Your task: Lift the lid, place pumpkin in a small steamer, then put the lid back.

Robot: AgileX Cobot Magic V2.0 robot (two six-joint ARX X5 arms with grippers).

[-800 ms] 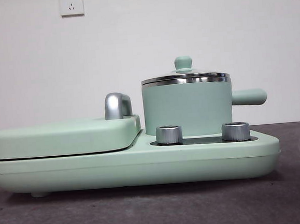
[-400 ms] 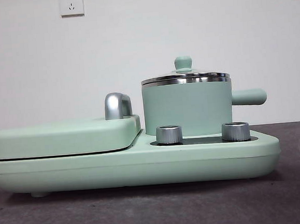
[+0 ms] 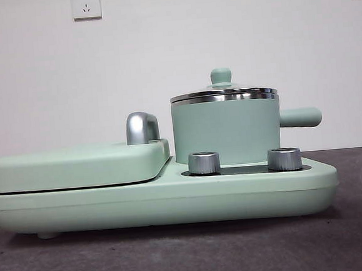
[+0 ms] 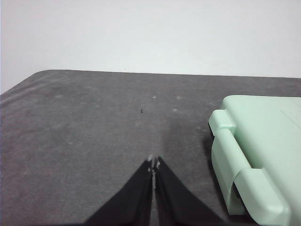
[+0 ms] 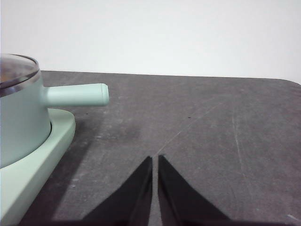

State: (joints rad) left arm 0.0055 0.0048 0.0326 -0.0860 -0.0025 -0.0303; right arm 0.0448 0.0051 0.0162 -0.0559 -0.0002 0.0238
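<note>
Left gripper (image 4: 153, 165): the two black jaws are pressed together with only a hairline seam between the tips. They hold nothing and touch nothing. It hangs over bare dark bench, just beside the hinged end of the griddle cover (image 4: 263, 141), which shows in the left wrist view.

Right gripper (image 5: 155, 162): the jaws are drawn together, with a thin slit between the tips. Nothing is gripped and nothing is touched. It sits over open bench, off the handle side of the small steamer (image 5: 19, 122) and apart from it.

Small steamer (image 3: 226, 132): it stands upright on the appliance base (image 3: 174, 202), behind two silver dials (image 3: 204, 162). Its stubby side handle (image 3: 300, 117) points out past the base toward the right gripper's side.

Lid (image 3: 223, 93): it is seated level on the steamer, its steel rim resting on the pot's rim and its mint-green knob (image 3: 221, 76) upright at the centre. In the right wrist view only an edge of the glass dome (image 5: 16, 68) shows.

Pumpkin: it cannot be made out in any view. A faint warm tint shows under the glass in the right wrist view, but it is too small to identify.

Griddle cover: it is flat and closed on the other half of the base, with a chrome handle (image 3: 141, 127) standing at its inner end beside the steamer.

Bench (image 3: 190, 254): dark grey, with the base resting on it.
</note>
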